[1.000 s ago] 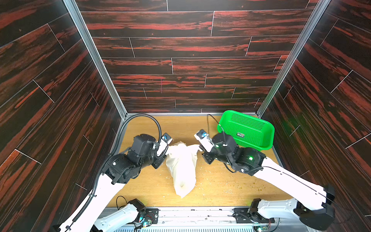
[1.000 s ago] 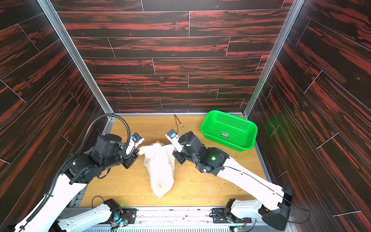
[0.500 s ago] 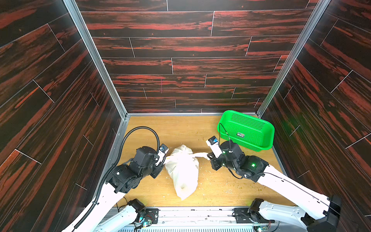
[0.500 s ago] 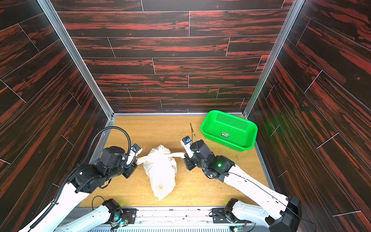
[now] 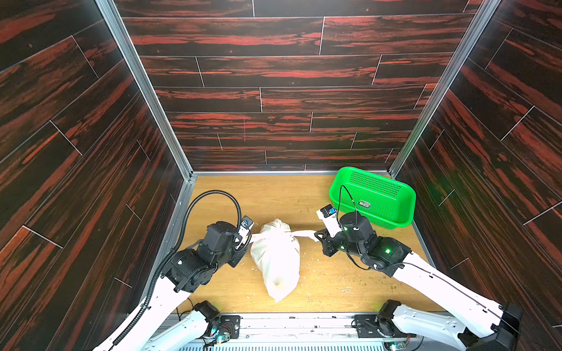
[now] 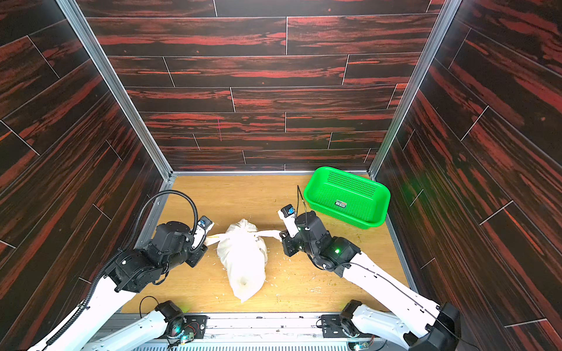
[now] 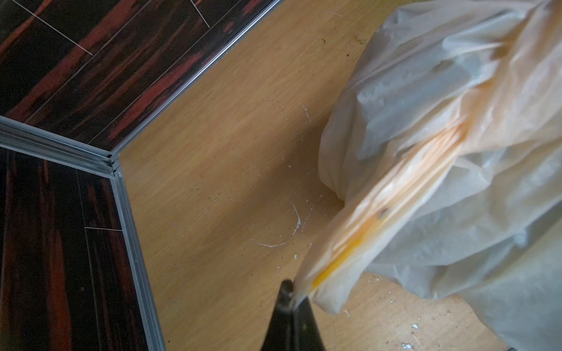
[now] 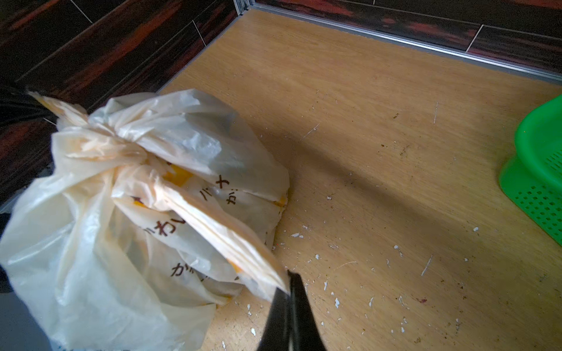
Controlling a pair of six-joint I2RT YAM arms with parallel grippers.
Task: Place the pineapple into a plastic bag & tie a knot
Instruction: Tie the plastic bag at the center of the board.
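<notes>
Knot [image 8: 127,152] caps bag's [image 5: 278,261] far end, a tail [image 8: 228,237] running out crosswise each side, one pinched by left gripper [image 7: 293,296], one by right gripper [image 8: 289,285].

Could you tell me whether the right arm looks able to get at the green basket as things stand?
Probably yes, once freed: the green basket sits beside the right arm with only table between. But its fingers are shut on a tail of the plastic bag, so it must let go first.
</notes>
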